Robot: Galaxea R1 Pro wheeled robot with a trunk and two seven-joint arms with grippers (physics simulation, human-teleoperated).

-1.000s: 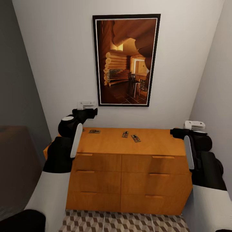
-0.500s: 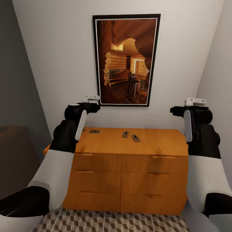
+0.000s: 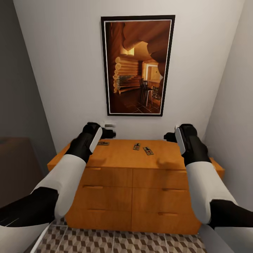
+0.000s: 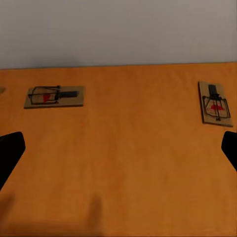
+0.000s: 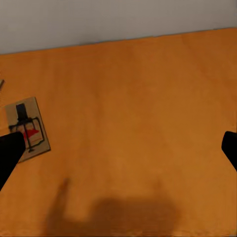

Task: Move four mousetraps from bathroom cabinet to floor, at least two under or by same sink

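Hovering over cabinet (image 3: 140,158) top, both grippers empty, jaws spread wide; only dark fingertips (image 4: 10,153) show at edges of wrist views. Left gripper (image 3: 109,133) above top's 10 o'clock corner, partly hiding one mousetrap (image 3: 103,143). Right gripper (image 3: 169,137) near 2 o'clock. Two more mousetraps (image 3: 136,146) (image 3: 148,150) mid-top, toward wall. Fourth trap not made out. Tiled floor (image 3: 123,242) at 6 o'clock, cut off.
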